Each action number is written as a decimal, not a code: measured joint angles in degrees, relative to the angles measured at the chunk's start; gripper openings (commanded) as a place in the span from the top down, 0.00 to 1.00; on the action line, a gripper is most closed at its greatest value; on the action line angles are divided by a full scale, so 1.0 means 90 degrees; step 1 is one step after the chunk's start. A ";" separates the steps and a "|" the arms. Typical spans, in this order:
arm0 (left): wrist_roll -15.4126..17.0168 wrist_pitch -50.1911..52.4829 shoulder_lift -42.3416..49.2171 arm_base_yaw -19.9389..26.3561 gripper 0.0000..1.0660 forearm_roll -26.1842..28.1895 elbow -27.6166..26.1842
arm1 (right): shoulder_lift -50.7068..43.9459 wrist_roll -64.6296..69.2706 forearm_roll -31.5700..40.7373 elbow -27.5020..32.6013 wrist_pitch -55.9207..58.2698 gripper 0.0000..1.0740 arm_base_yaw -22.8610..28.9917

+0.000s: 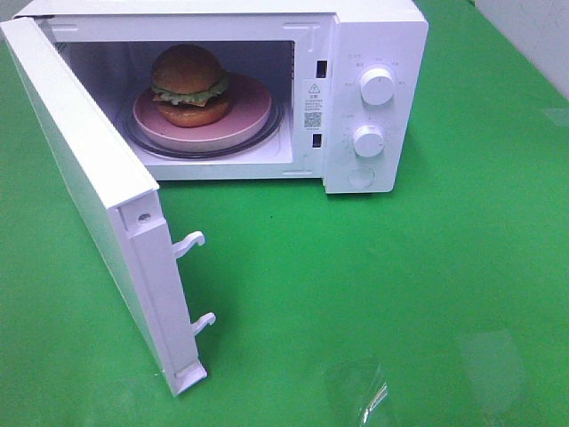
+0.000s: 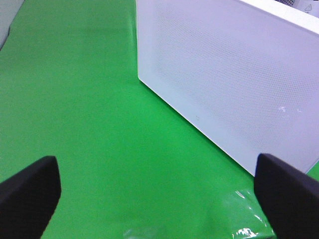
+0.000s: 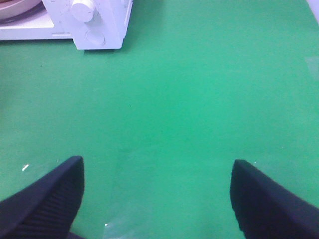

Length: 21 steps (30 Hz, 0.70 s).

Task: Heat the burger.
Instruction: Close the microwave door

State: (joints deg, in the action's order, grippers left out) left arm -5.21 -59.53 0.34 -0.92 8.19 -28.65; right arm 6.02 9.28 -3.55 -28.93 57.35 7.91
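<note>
The burger (image 1: 188,87), with golden-brown buns, green lettuce and yellow cheese, sits on a pink plate (image 1: 249,111) inside the white microwave (image 1: 373,36). The microwave door (image 1: 84,187) stands wide open toward the front left. Neither gripper shows in the high view. In the left wrist view my left gripper (image 2: 157,191) is open and empty above the green cloth, beside the outer face of the door (image 2: 234,79). In the right wrist view my right gripper (image 3: 157,196) is open and empty, well in front of the microwave's control panel (image 3: 97,22).
Two white knobs (image 1: 377,87) sit on the microwave's right panel. Two latch hooks (image 1: 190,242) stick out from the door's edge. A green cloth (image 1: 400,267) covers the table. Shiny clear film (image 1: 360,391) lies on it near the front edge.
</note>
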 measured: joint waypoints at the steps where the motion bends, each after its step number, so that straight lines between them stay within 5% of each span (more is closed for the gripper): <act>1: 0.0000 0.0000 0.0000 0.0000 0.08 0.0000 0.0000 | -0.0166 0.0000 0.0013 0.0006 0.0000 0.29 -0.0083; 21: 0.0000 0.0000 0.0000 0.0000 0.08 0.0000 0.0000 | -0.0700 0.0000 0.0013 0.0006 0.0006 0.29 -0.0166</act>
State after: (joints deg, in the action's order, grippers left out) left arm -5.21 -59.53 0.34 -0.92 8.19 -28.65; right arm -0.29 9.28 -3.44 -28.88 57.41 6.42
